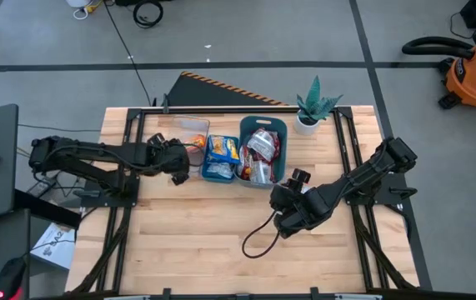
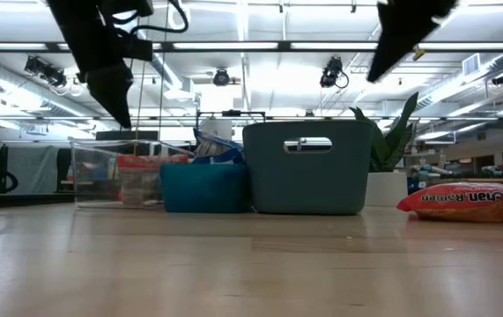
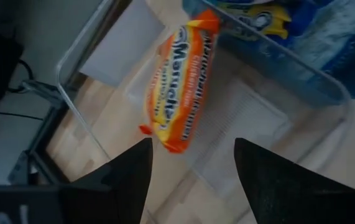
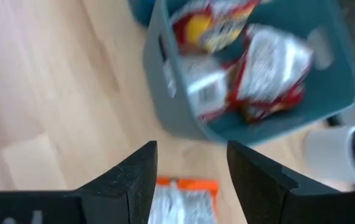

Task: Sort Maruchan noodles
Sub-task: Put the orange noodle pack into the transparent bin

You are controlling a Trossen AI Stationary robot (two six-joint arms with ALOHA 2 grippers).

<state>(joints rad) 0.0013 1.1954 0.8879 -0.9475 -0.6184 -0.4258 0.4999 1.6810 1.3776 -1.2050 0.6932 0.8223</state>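
Left gripper of mine hangs open and empty over the clear bin, where an orange packet lies. Right gripper gapes, empty, at centre frame — beside the grey-blue bin of red-and-white packets. Potted plant upper right; wooden table.

Pale wood-plank table with matt grain, clear glossy plastic bin ahead of left pincer, crinkly glossy plastic packet inside, matt teal plastic bin beyond right pincer

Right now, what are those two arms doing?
Left gripper open above orange packet in clear plastic bin. Right gripper open over red-and-white packet on table. Nothing blocking.
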